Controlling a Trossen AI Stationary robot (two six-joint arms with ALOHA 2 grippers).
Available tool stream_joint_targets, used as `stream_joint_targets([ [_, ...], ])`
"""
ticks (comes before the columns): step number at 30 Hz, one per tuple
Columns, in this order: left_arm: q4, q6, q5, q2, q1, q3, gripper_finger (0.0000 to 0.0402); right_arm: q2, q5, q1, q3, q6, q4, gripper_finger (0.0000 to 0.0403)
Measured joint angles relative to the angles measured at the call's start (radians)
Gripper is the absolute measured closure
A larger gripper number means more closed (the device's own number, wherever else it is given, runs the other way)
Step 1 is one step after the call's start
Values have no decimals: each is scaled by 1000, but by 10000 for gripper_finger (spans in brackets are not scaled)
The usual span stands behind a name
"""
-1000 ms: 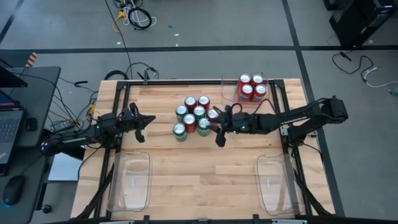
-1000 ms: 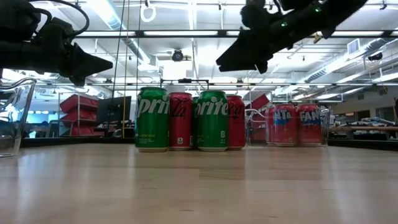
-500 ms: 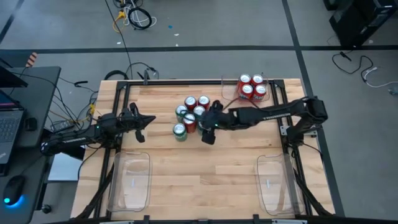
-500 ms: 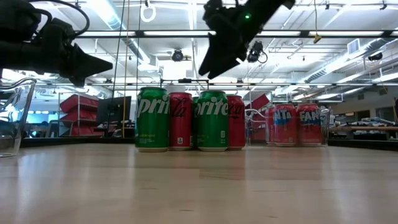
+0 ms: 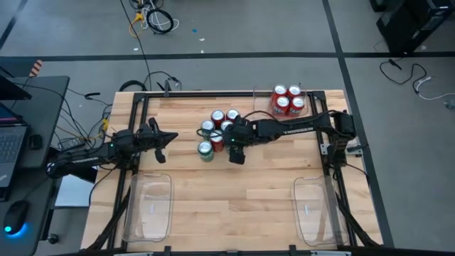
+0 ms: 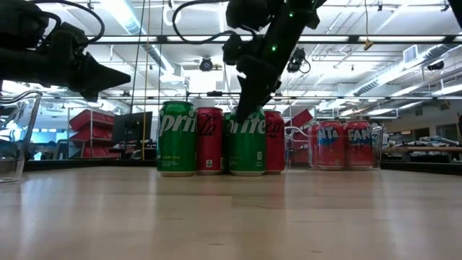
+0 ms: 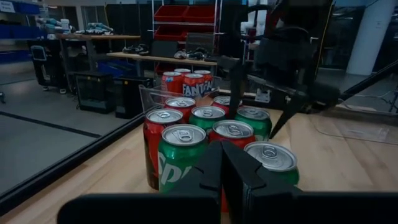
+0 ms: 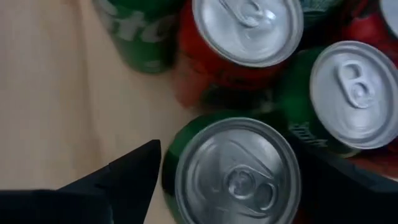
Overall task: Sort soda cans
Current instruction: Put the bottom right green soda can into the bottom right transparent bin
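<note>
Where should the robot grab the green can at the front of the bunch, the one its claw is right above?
Best around its round sides, coming straight down from above. The green can stands upright, and bare table lies on its front side. The right gripper is open, a finger on either side of the can's top. Red and green neighbours crowd the back, so there's little room there.

Right gripper (image 5: 234,147) over the can cluster

Its arm hides some cans (image 5: 215,125); a green can (image 5: 205,149) stands just beside it. Left gripper (image 5: 161,138) waits well apart.
</note>
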Motion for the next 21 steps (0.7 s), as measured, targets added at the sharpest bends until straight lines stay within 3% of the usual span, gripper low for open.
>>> stream_joint_targets([
  [8,-8,0,1,0,0,0,394,-10,-96,9,2,34,-28,122],
  [14,-18,0,1,0,0,0,394,-79,-191,61,-6,126,-130,123],
  [21,-18,0,1,0,0,0,394,-247,-183,173,-2,348,-251,123],
])
